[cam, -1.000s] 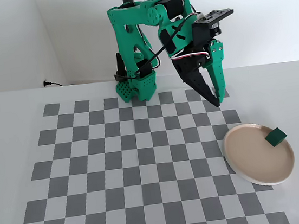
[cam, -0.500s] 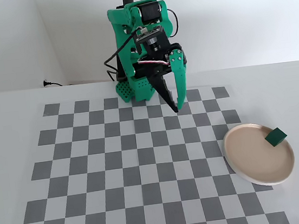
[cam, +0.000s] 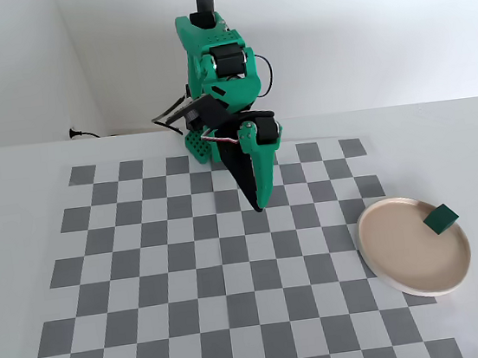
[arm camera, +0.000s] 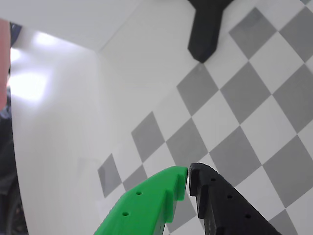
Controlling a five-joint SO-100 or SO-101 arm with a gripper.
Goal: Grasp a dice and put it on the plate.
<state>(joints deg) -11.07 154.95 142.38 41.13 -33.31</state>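
Already the dice sits on the plate, resting near the rim at the plate's upper right in the fixed view, so the task looks finished rather than pending; the gripper hangs over the middle of the checkered mat, well apart from the plate, which lies to its right and a little nearer the camera in that view. Any further move would turn on that gap: the dice is off to the side of the fingers, not beneath them; being a cube, it has no long axis to line up with.

In the wrist view the gripper shows its green finger and black finger with tips pressed together and nothing between them; only the mat's squares and a black part of the arm appear there; neither plate nor dice is in that picture. The fixed view alone shows where both lie, but gives the fingers too small to judge.
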